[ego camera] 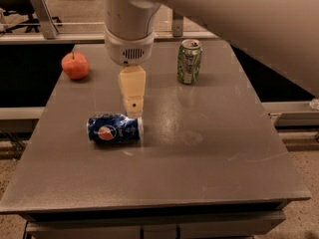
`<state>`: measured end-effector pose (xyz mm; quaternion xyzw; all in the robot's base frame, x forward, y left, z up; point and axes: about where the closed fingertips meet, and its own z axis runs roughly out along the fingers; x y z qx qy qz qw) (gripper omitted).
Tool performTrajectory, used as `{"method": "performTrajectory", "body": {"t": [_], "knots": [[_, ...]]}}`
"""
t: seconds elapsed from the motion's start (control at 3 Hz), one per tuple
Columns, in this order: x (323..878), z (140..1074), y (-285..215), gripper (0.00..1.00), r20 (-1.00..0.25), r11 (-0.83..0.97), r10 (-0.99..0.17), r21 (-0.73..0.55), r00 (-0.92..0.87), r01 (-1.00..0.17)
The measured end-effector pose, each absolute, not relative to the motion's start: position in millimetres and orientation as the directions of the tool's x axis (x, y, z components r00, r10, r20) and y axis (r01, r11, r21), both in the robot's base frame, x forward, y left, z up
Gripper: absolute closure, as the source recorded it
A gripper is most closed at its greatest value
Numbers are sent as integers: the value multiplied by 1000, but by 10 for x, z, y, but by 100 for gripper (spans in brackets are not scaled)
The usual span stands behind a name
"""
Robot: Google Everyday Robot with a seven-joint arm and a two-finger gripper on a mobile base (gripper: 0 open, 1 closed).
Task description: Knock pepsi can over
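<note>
The pepsi can [113, 129] is lying on its side on the bench [209, 163], toward 9 o'clock from the middle, with its logo facing up. The pincer [133, 111] is hanging tip-down just at the can's 1 o'clock; I cannot tell whether it is open or closed. A green can [189, 61] is standing upright toward 1 o'clock, and an apple [75, 65] is sitting toward 10 o'clock.

The gripper [132, 106] hangs over the table [199, 173]. The pepsi can [114, 129] lies on its side on the table, just in front of the jaws and slightly left. An apple [75, 65] sits behind them, well left. A second can [189, 61] stands upright behind them, to the right.
</note>
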<state>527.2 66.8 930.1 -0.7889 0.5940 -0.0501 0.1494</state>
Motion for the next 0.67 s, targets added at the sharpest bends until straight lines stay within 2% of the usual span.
{"method": "performTrajectory", "body": {"t": [0.67], "knots": [[5398,9568,740,0,-71,-226,-961,-354,267,-908]]}}
